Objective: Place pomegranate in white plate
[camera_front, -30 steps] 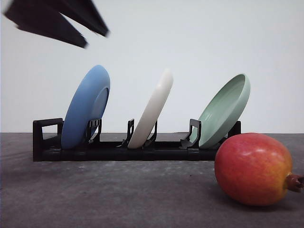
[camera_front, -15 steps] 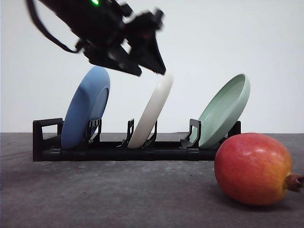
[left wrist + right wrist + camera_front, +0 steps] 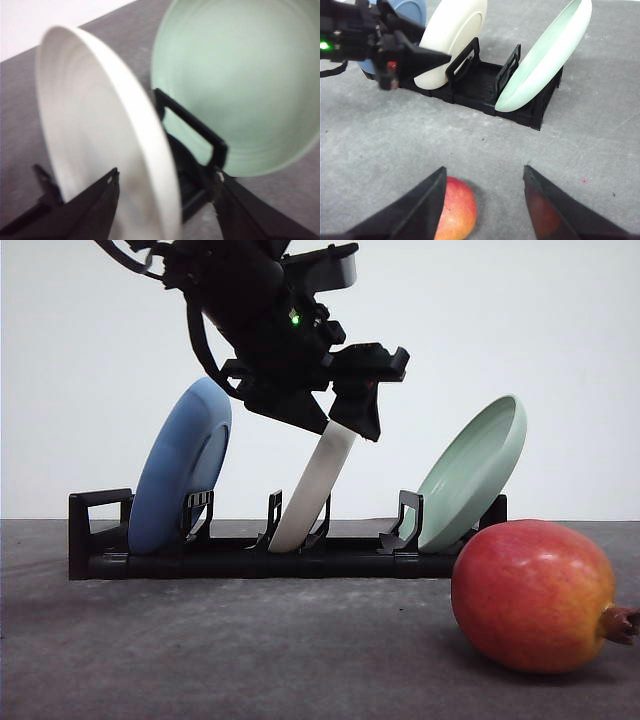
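Pomegranate (image 3: 533,596) lies on its side on the grey table (image 3: 200,650), near the front right edge, crown nub pointing right, untouched and well short of any plate. Behind it a black rack (image 3: 250,555) holds three plates on edge: the blue plate (image 3: 178,470) at the left end, the white plate (image 3: 318,485) in the middle slot, the pale green plate (image 3: 475,470) at the right end, nearest the fruit.

By my reading the task has barely begun: the white plate is not yet out of the rack and the fruit waits. The left gripper (image 3: 165,200) has its fingers spread to either side of the white plate's upper rim, not closed on it as far as I can tell. The right gripper (image 3: 482,200) hangs about half open, well above and back from the pomegranate, holding nothing.

No brand, label or writing can be read on anything
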